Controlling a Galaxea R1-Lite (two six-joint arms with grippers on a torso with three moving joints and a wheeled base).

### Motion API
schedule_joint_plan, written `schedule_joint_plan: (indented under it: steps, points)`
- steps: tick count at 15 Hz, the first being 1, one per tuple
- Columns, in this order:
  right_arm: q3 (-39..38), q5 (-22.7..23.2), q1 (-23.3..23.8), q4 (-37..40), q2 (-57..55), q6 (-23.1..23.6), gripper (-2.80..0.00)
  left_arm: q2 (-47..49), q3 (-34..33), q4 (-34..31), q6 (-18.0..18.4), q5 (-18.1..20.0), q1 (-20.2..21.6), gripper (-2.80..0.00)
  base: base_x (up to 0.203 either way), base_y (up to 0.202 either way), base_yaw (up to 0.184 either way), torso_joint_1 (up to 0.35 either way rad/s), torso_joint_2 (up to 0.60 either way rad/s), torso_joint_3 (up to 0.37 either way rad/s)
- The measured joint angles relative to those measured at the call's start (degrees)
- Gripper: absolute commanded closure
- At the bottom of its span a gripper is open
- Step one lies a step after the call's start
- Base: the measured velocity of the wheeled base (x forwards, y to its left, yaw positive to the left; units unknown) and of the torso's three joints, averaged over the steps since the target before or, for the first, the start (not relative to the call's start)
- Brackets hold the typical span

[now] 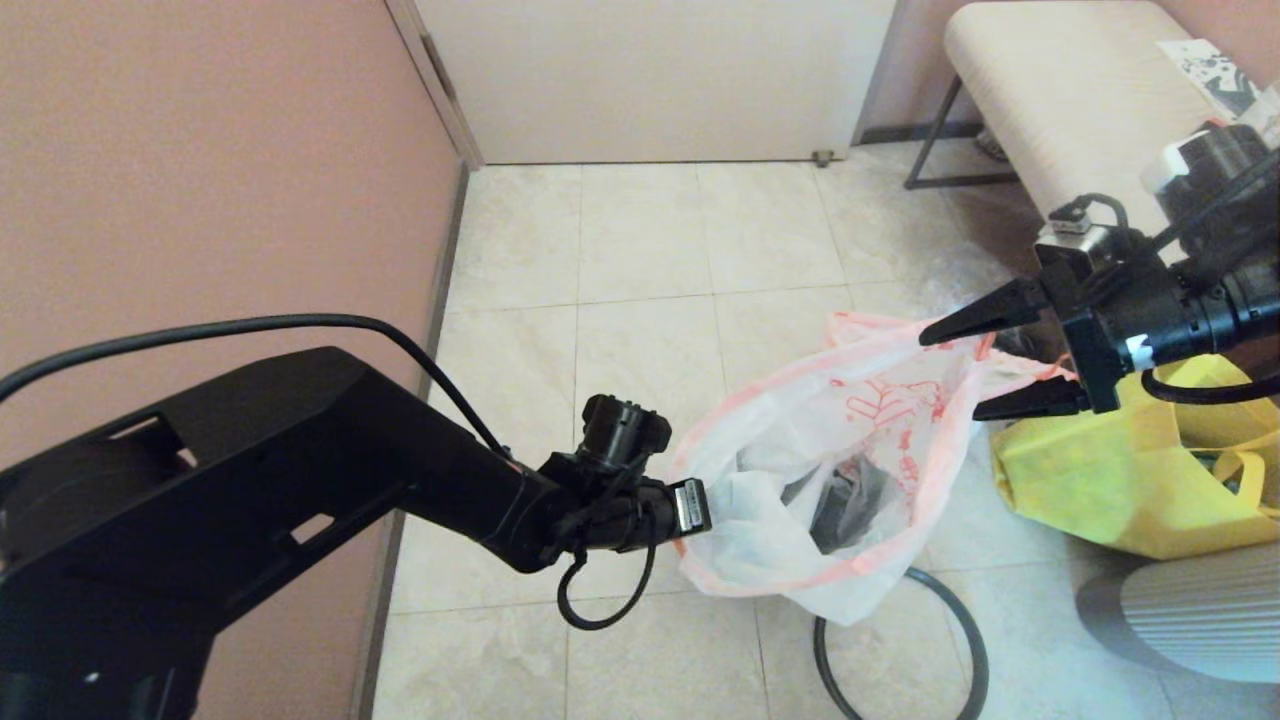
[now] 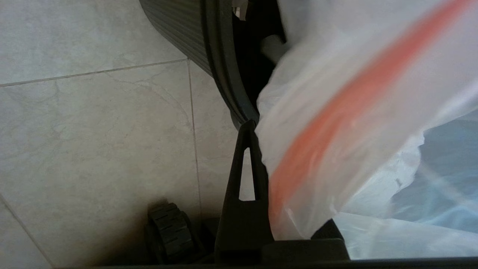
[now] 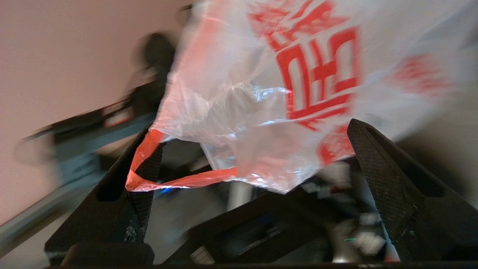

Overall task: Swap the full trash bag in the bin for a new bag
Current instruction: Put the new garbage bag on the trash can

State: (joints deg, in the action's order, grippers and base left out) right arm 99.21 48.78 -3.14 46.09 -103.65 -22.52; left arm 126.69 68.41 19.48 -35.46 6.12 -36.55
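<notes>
The left gripper (image 1: 700,505) is clamped on the rim of the full trash bag (image 1: 800,440), pinching the thin plastic beside its orange-pink drawstring band, as the left wrist view shows close up. The bag is held up above the tiled floor (image 1: 640,260), stretched between the two arms: translucent white, crinkled, edged in orange-pink and marked with red print, with trash showing in it. Something dark shows through its lower part, but what it is cannot be told for sure. At the bag's far side the right gripper (image 1: 960,370) stands with its fingers spread wide apart, the drawstring edge looped over one finger (image 3: 143,164) and the printed plastic hanging between them. Below the bag a thin dark-grey hoop (image 1: 965,625) lies on the floor. Just beside the right gripper sits a yellow tote bag (image 1: 1100,480), and near it a grey ribbed cylinder (image 1: 1200,610).
</notes>
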Motion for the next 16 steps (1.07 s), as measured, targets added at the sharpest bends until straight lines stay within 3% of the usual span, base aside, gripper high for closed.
schedule_joint_plan:
  steps: [3,10,13,14,16]
  points:
    - [1.32,10.48,2.50,0.38,-2.13,-0.06,-2.80,0.94,0.41,-0.06,-0.08,-0.09,0.45,0.00,0.000,0.000,0.000,0.000,0.00,0.000]
    - [7.53,13.60,2.98,0.49,-4.44,-5.13,-2.80,3.91,2.01,-2.56,-1.11,-0.32,4.68,0.00,0.000,0.000,0.000,0.000,0.00,0.000]
    - [8.27,12.33,2.78,0.87,-4.39,-5.60,-2.80,3.87,2.34,-2.49,-1.69,-0.30,4.55,0.00,0.000,0.000,0.000,0.000,0.00,0.000]
    - [8.04,9.81,2.54,1.54,-3.99,-5.60,-2.80,3.51,2.34,-2.56,-2.08,-0.27,4.29,0.00,0.000,0.000,0.000,0.000,0.00,0.000]
    - [7.05,0.52,0.50,3.79,-2.32,-5.68,-2.80,2.97,2.21,-2.48,-2.27,-0.11,4.14,0.00,0.000,0.000,0.000,0.000,0.00,0.000]
